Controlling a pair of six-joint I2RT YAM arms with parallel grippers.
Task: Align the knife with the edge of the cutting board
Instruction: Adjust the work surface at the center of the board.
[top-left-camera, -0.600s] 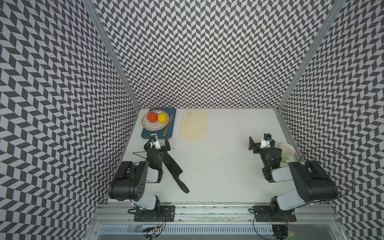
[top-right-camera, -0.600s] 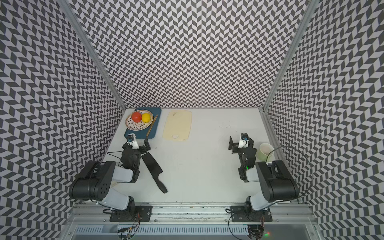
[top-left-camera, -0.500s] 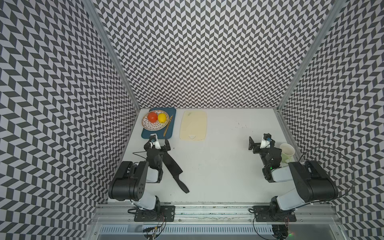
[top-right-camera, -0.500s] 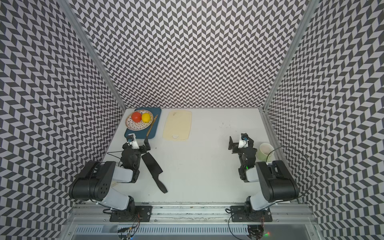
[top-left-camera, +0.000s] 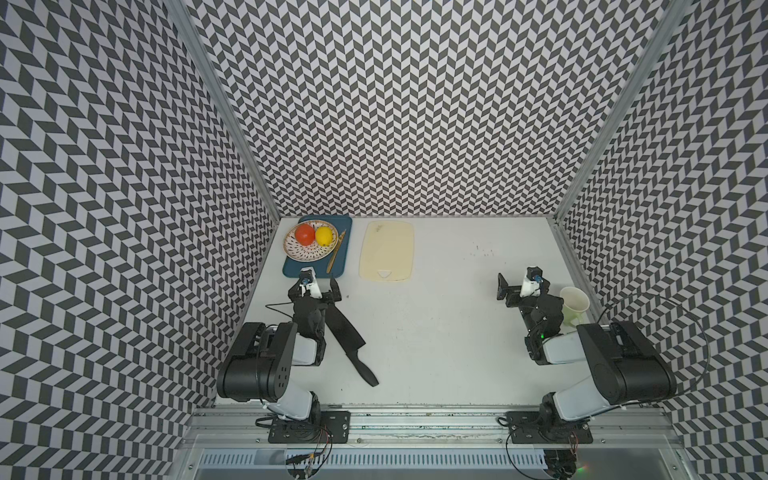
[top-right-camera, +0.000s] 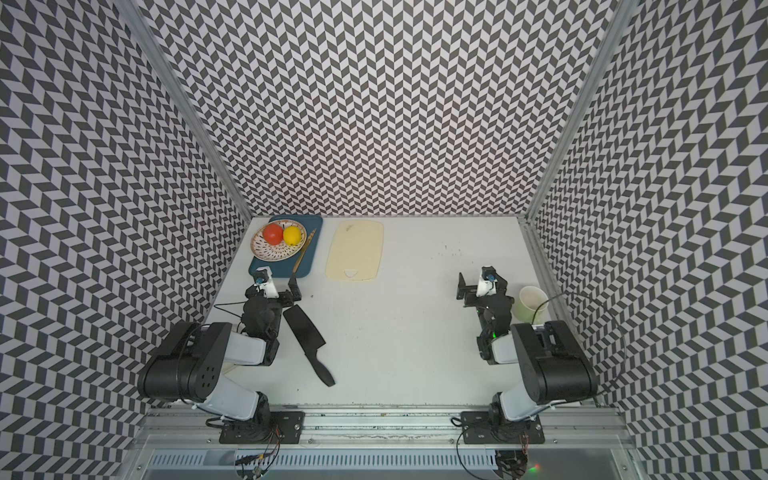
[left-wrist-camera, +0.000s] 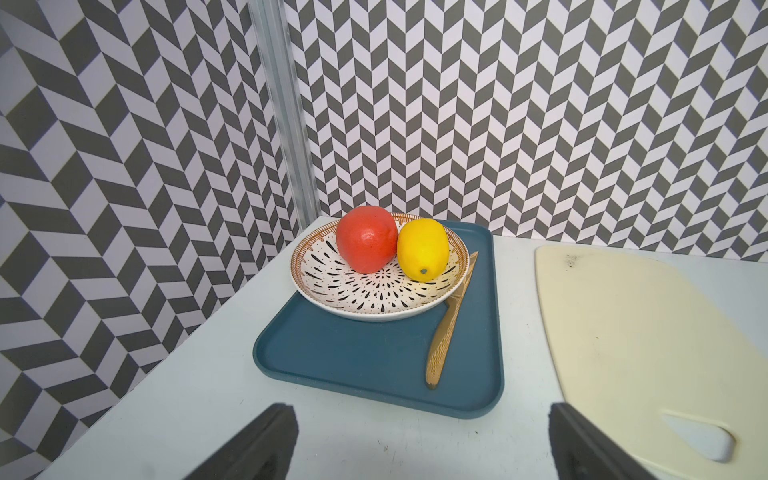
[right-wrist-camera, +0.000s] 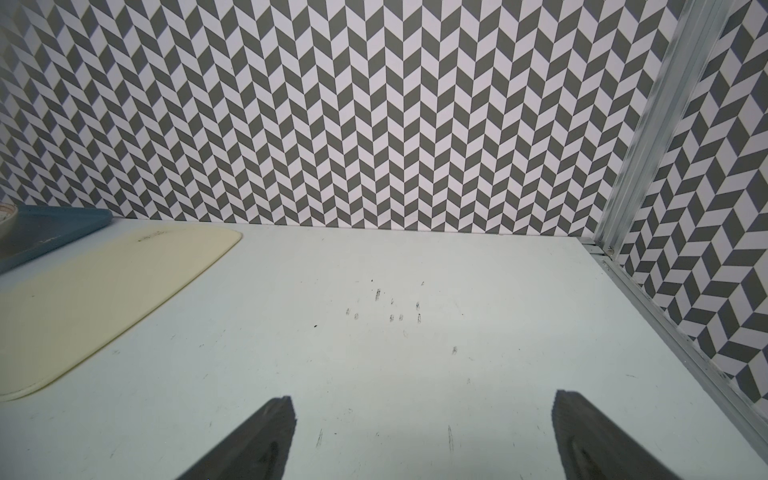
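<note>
No legible text, label, brand, number or sign found in any view.

Items noted:
- The cutting board (right-wrist-camera: 104, 307) carries a faint dark mark near its far short end. It is too small and blurred to read as lettering.
- The dark blue tray (right-wrist-camera: 54, 228) shows a pale mark on its rim in the right wrist view. It is illegible.
- The bench (right-wrist-camera: 415, 365) bears scattered dark scuffs. These form no characters.
</note>
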